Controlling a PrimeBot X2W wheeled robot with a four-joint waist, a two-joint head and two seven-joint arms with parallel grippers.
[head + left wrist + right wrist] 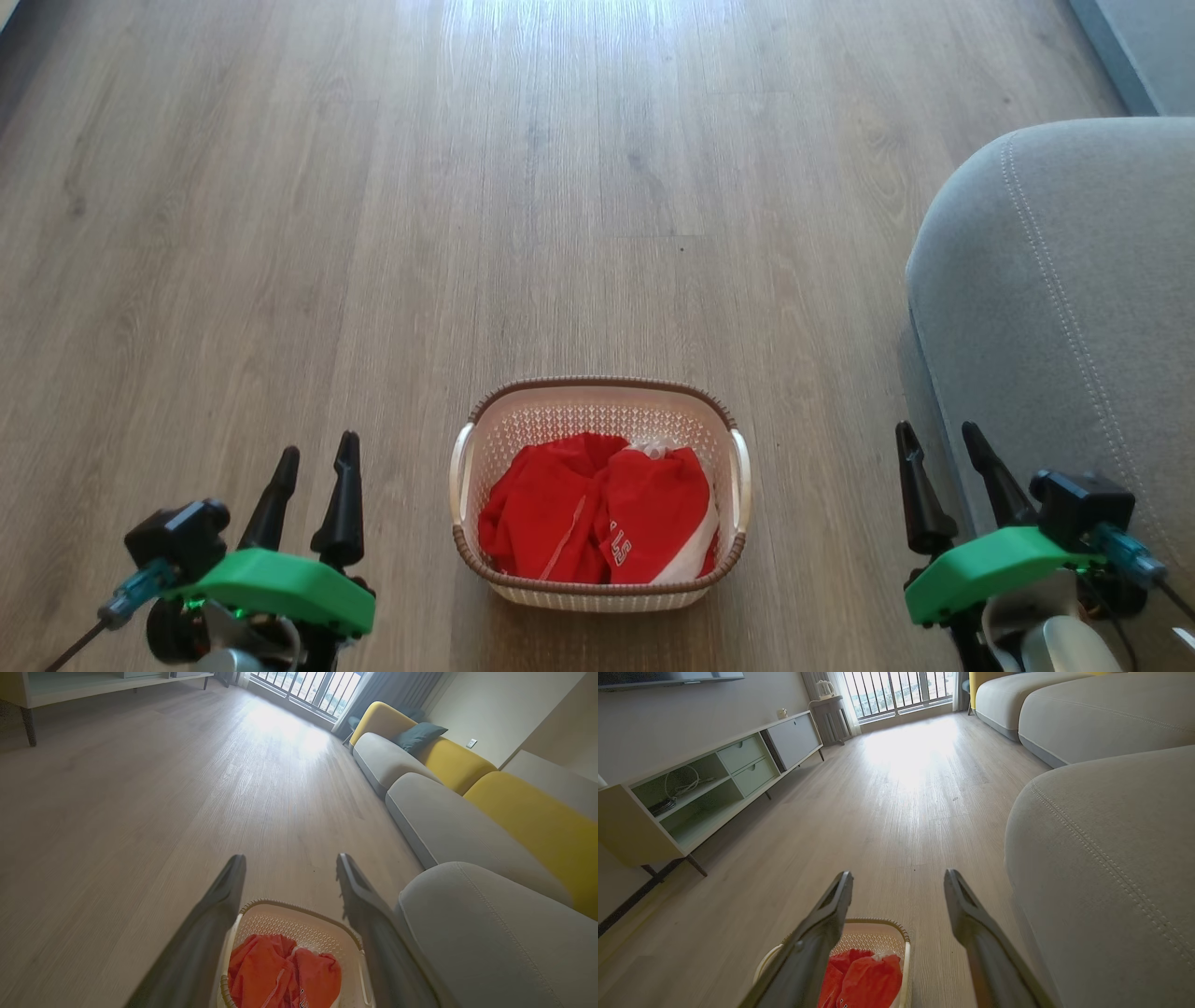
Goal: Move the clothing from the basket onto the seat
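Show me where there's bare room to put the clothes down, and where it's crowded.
Bare: the grey seat, right of the basket; the wood floor ahead of the basket and between it and the left claw. Crowded: inside the basket, where the red clothing is heaped.

Open floor [597, 140] around basket [597, 382]; seat [1055, 280] flanks right

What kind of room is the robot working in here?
Most likely a living room: a long grey and yellow sofa, a low cabinet with drawers along the wall, and a laundry basket on the wood-look floor.
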